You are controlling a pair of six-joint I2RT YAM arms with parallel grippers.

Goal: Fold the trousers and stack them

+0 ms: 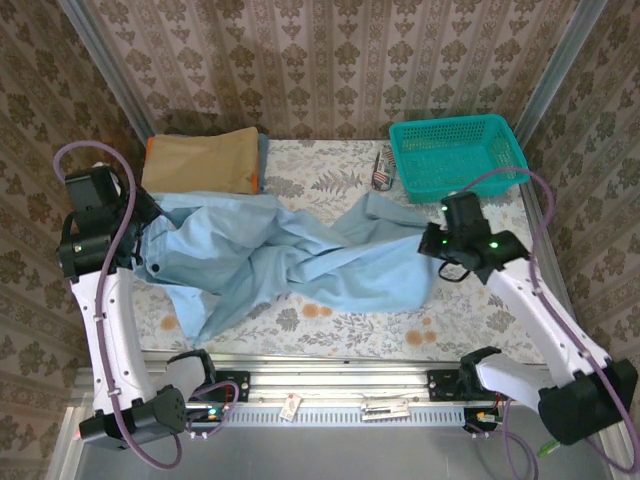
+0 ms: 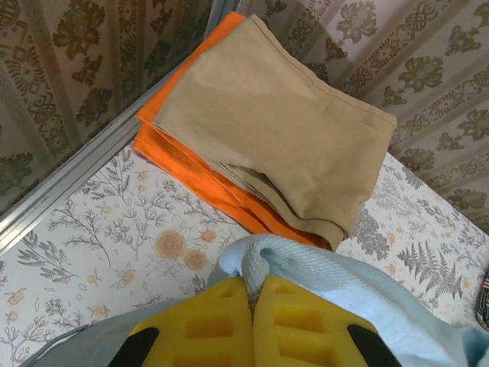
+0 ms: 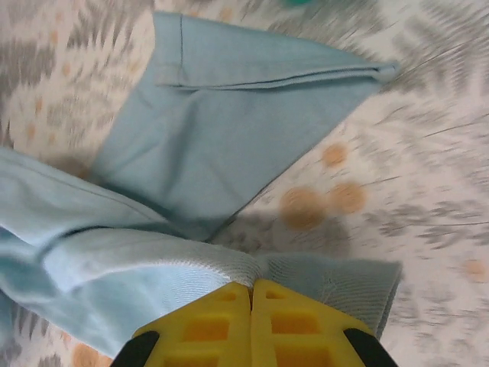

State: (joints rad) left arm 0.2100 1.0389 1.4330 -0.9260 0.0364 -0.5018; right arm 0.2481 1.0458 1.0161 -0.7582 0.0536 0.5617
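Crumpled on the table [image 1: 330, 180], the trousers [image 1: 290, 255] are pinched at waist and leg end by the left gripper [image 2: 250, 290] and right gripper [image 3: 250, 292] — flattening is judged in hand, and an outward pull is required.

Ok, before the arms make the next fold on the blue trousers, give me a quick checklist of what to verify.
1. Left gripper shut on the trousers: ok, the cloth is pinched in it.
2. Right gripper shut on the trousers: ok, the cloth at the far end of a leg is pinched.
3. Trousers lying flat: not ok, they are bunched and twisted in the middle.
4. Top of the stack free: ok, the tan garment lies on the orange garment with nothing on top.
5. Trousers apart from the stack: cannot tell, the waist end lies right by the tan garment's near edge.
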